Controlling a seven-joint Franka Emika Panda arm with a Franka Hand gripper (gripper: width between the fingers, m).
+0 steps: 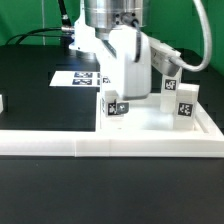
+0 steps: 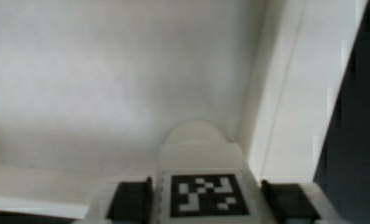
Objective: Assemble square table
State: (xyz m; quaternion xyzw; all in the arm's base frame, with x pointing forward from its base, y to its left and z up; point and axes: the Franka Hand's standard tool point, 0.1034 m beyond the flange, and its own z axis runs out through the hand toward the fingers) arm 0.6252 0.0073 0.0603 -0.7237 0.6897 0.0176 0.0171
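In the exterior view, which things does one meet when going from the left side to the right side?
Marker board → tagged leg → gripper → tagged leg → tagged leg.

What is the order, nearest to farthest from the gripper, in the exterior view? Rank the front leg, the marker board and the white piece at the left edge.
1. front leg: right at the gripper, between its fingers.
2. marker board: flat on the dark table, toward the exterior view's left.
3. white piece: at the exterior view's far left edge.
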